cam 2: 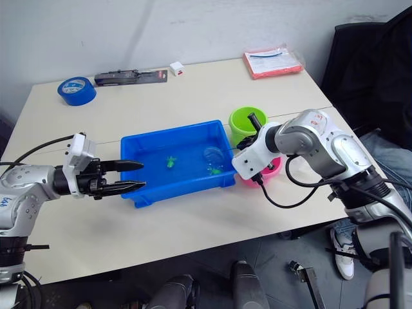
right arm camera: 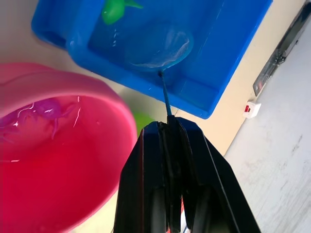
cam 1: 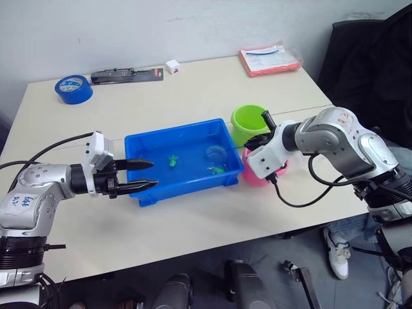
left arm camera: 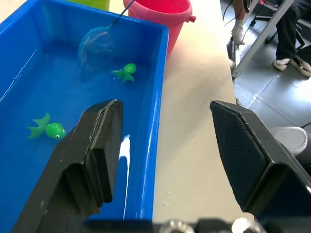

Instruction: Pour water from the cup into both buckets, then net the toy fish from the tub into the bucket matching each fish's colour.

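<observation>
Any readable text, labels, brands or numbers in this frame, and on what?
Nothing legible.
Blue tape roll: pale label on top, too small to read.
Red packet: white label with print, blurred.
Black packaged tool: markings unreadable.
Small white box: red mark, unreadable.
Robot arm stickers: scribbles, unreadable.

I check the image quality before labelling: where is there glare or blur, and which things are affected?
Left wrist view: a white glare streak lies on the water in the tub beside the near finger; both green fish stay sharp. Right wrist view: the pink bucket is soft and close, with bright glints on its water; the net is clearer.
</observation>
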